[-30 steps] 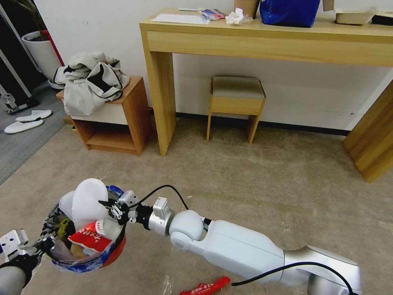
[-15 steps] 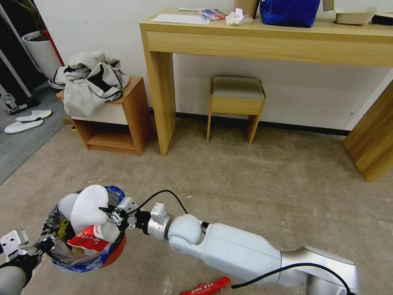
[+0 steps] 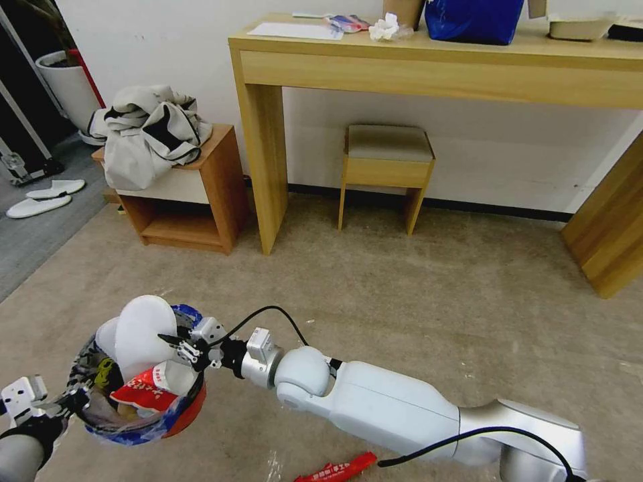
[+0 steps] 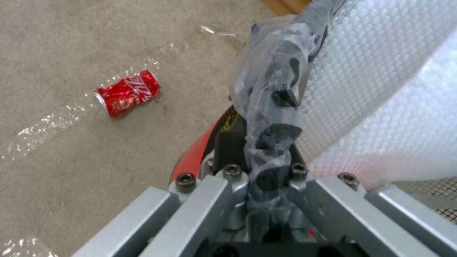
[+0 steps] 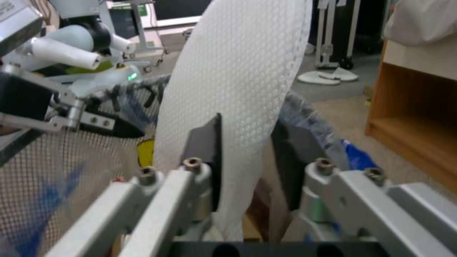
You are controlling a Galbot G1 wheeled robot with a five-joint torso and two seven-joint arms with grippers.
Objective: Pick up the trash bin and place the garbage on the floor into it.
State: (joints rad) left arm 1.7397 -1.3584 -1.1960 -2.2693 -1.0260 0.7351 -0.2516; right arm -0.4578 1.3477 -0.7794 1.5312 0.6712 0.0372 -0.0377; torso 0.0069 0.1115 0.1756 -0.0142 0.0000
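The red trash bin (image 3: 184, 416), lined with a plastic bag, hangs above the floor (image 3: 415, 301) at the lower left. My left gripper (image 3: 70, 400) is shut on its near rim (image 4: 274, 107). Inside stand two white slippers (image 3: 140, 331) and a red wrapper (image 3: 144, 391). My right gripper (image 3: 175, 343) reaches over the far rim, open, and the taller slipper (image 5: 238, 71) stands between its fingers, leaning on one pad (image 5: 207, 150). A red wrapper (image 3: 335, 467) lies on the carpet under my right arm. A red can (image 4: 126, 92) lies on the carpet beside the bin.
A wooden desk (image 3: 429, 67) and a stool (image 3: 385, 167) stand ahead at the wall. A low side table (image 3: 194, 194) with clothes is at the left. A pair of white slippers (image 3: 43, 197) lies on grey flooring at far left. Open carpet spreads to the right.
The tall slipper still stands upright. The right gripper has shifted slightly left; the bin and left gripper stay put.
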